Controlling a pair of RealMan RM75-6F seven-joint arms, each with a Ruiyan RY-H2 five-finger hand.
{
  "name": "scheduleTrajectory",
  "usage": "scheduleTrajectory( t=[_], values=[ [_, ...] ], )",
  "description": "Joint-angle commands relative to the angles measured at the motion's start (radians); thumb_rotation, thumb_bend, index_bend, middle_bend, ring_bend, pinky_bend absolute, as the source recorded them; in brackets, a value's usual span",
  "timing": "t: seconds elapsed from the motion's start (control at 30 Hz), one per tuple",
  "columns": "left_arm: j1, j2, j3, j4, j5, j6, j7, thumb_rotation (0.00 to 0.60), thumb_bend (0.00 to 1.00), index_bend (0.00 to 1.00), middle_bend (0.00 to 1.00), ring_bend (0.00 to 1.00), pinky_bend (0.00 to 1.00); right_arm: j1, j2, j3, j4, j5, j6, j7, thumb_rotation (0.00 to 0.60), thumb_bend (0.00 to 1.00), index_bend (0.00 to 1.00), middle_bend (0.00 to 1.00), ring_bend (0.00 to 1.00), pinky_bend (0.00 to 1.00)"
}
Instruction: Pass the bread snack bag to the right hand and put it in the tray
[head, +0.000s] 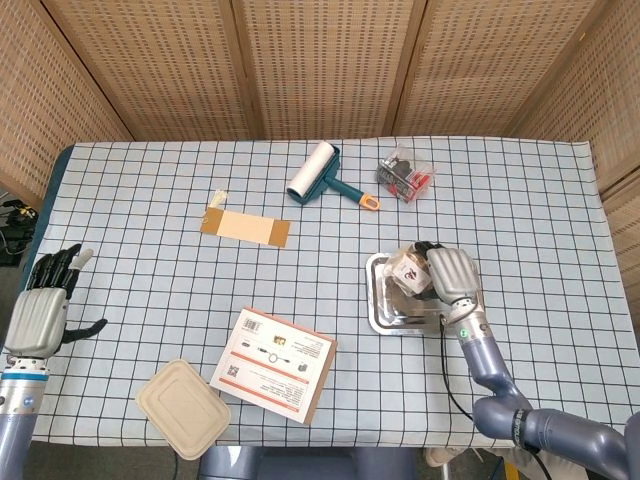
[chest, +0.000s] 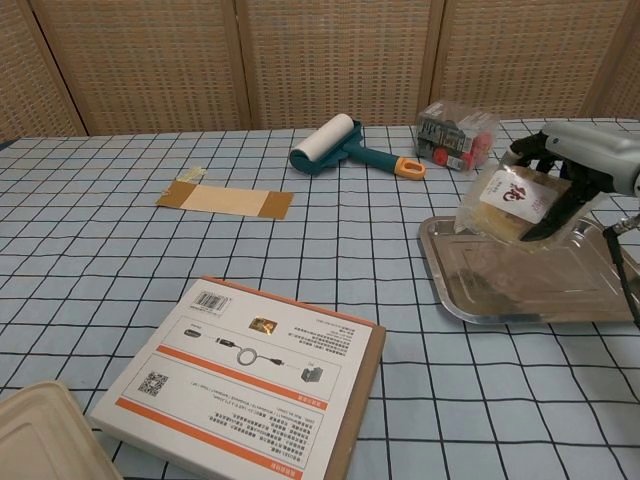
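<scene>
My right hand (head: 448, 272) (chest: 585, 160) holds the bread snack bag (head: 408, 272) (chest: 512, 199), a clear packet with a white label and brown bread inside. The bag hangs just above the steel tray (head: 384, 305) (chest: 500, 287), over its back left part; I cannot tell whether it touches the tray floor. My left hand (head: 42, 305) hovers at the table's far left edge with its fingers spread and nothing in it; the chest view does not show it.
A white and orange flat box (head: 272, 363) (chest: 238, 370) lies front centre, a beige lidded container (head: 182, 406) (chest: 40, 437) beside it. A cardboard strip (head: 245, 227) (chest: 225, 200), a lint roller (head: 318, 175) (chest: 345, 146) and a clear packet (head: 405, 174) (chest: 455, 132) sit further back.
</scene>
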Motion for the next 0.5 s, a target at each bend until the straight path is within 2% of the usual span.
scheduleTrajectory(
  t=[0.03,0.13,0.17,0.23,0.3,0.37,0.5],
  values=[
    [0.002,-0.003,0.000,-0.001,0.002,0.002,0.007,0.600,0.12,0.00,0.00,0.00,0.00,-0.019,0.005,-0.009,0.014,-0.008,-0.004,0.029,0.600,0.13,0.60,0.45,0.45,0.59],
    [0.003,-0.005,0.000,-0.004,0.006,0.003,0.016,0.600,0.12,0.00,0.00,0.00,0.00,-0.030,0.004,-0.012,0.032,-0.009,-0.019,0.056,0.600,0.13,0.57,0.43,0.43,0.57],
    [0.004,-0.006,0.001,-0.004,0.007,0.003,0.018,0.600,0.12,0.00,0.00,0.00,0.00,-0.032,0.004,-0.012,0.035,-0.010,-0.023,0.060,0.600,0.12,0.54,0.39,0.39,0.54],
    [0.005,-0.007,0.001,-0.006,0.010,0.004,0.022,0.600,0.12,0.00,0.00,0.00,0.00,-0.036,0.007,-0.015,0.036,-0.009,-0.038,0.070,0.600,0.12,0.44,0.28,0.29,0.40],
    [0.007,-0.007,0.001,-0.007,0.011,0.004,0.023,0.600,0.12,0.00,0.00,0.00,0.00,-0.040,0.023,-0.023,0.020,0.011,-0.066,0.060,0.600,0.12,0.30,0.11,0.12,0.15],
    [0.008,-0.007,0.000,-0.007,0.011,0.005,0.024,0.600,0.12,0.00,0.00,0.00,0.00,-0.043,0.036,-0.025,0.001,0.026,-0.076,0.040,0.600,0.11,0.22,0.02,0.03,0.02],
    [0.011,-0.005,-0.003,-0.009,0.014,0.009,0.021,0.600,0.12,0.00,0.00,0.00,0.00,-0.055,0.061,-0.029,-0.038,0.051,-0.064,-0.009,0.600,0.11,0.13,0.00,0.00,0.00]
  ],
)
